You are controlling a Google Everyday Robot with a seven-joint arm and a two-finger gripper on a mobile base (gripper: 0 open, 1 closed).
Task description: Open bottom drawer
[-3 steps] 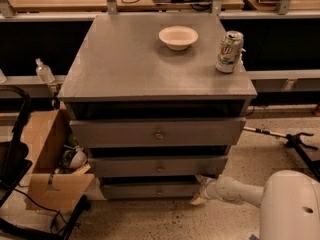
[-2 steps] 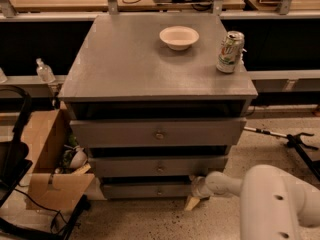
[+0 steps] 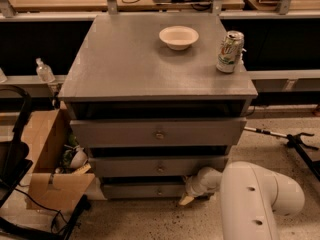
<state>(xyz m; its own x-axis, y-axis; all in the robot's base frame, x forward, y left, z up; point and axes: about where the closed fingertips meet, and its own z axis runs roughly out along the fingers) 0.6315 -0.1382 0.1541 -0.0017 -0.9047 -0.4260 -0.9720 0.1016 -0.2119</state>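
Low on near face of grey wooden cabinet (image 3: 150, 64): bottom drawer (image 3: 135, 190), lowest flat grey front w/ small round metal knob (image 3: 160, 190). Looks shut or nearly so; pull prob. not begun. Pale-tipped two-finger gripper (image 3: 187, 198) at drawer's right end, right of knob, not on it; spread or pressed together, can't tell. Left to do: get hold, draw front toward near side. Bare speckled floor (image 3: 140, 219) ahead; brown cardboard box (image 3: 47, 159) close on left; bulky white arm link (image 3: 255, 199) crowding near right.

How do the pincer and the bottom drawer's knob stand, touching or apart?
Apart. The camera view shows the pincer low at the right end of the bottom drawer, with bare drawer front between it and the knob.
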